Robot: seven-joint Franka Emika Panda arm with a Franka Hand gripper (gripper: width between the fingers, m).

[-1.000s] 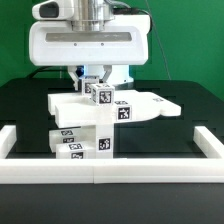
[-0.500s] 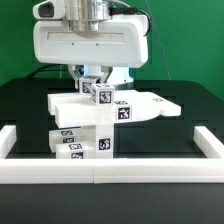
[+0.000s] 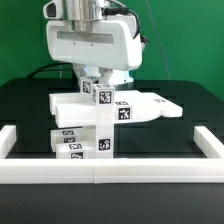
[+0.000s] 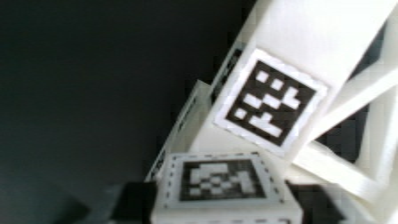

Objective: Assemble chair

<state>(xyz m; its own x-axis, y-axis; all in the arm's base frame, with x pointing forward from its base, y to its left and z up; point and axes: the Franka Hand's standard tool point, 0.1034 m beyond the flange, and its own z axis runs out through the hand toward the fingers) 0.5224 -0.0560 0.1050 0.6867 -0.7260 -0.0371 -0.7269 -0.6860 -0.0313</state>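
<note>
Panda arm above part-built white chair [image 3: 100, 118] on black tabletop [image 3: 30, 105], inside white border rail [image 3: 110, 168].

Exterior view: chair sits mid-tabletop, just behind the rail's front bar; stacked blocky parts, flat slab sticking out toward the exterior view's right, small cube [image 3: 98, 93] on top. Fingers [image 3: 89, 75] are closed around that cube, pinching it. Labels: only black-and-white square tags on cube, upper block and lower blocks; no readable text or brand. Wrist view: two tags close up, one on angled white panel [image 4: 276, 95], one blurred on the cube [image 4: 217, 182] face below.
</note>
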